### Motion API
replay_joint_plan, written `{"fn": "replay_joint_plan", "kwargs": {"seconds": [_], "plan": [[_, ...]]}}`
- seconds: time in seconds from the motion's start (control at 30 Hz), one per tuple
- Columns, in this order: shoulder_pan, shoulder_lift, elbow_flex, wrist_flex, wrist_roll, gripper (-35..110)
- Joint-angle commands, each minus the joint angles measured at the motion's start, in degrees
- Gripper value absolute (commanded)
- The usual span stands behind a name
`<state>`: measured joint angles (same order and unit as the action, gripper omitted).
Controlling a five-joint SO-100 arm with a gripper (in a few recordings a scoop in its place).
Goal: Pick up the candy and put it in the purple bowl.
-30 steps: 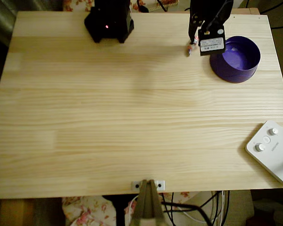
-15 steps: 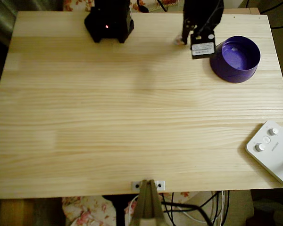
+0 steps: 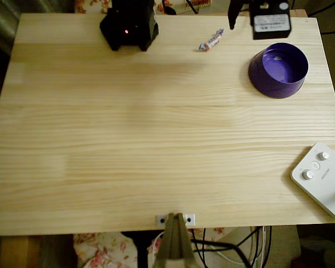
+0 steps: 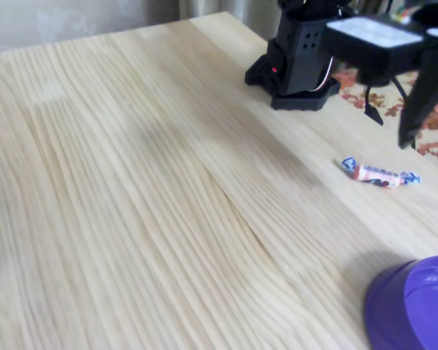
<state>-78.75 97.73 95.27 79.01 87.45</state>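
On the tabletop, far edge: the candy lies flat on the bare wood, tilted on a diagonal in the overhead view, nothing touching it.
Candy, fixed view: same sweet lying lengthwise, pinkish-red and white wrapper with blue twisted ends, resting alone on the boards.
Candy relative to bowl: well apart from the purple bowl, up and to the left of it in the overhead view; outside the bowl.
Purple bowl contents: inside is glossy purple with a pale glint of light on the far wall; no item seen in it. In the fixed view just a part of its rim shows at the lower right corner.
Gripper: the gripper sits at the top edge of the overhead view, to the right of the candy and above the bowl, clear of both.
Jaws: a single dark finger tip is distinct in each view; they are part open. Nothing is seen held.
Arm base: the black base stands at the far edge, left of the candy, a red light showing.
Table: pale wood planks.
White device: round knobs, lower right corner, well apart from the bowl.
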Motion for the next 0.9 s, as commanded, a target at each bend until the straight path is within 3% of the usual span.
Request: {"fn": "replay_joint_plan", "kwargs": {"seconds": [0.0,0.27,0.87], "plan": [[-4.57,8.7,6.86,-5.54,61.08,18],[-7.12,12.92,21.27,-15.21,72.25,16],[-6.59,23.55,36.47,-21.71,76.46,16]]}}
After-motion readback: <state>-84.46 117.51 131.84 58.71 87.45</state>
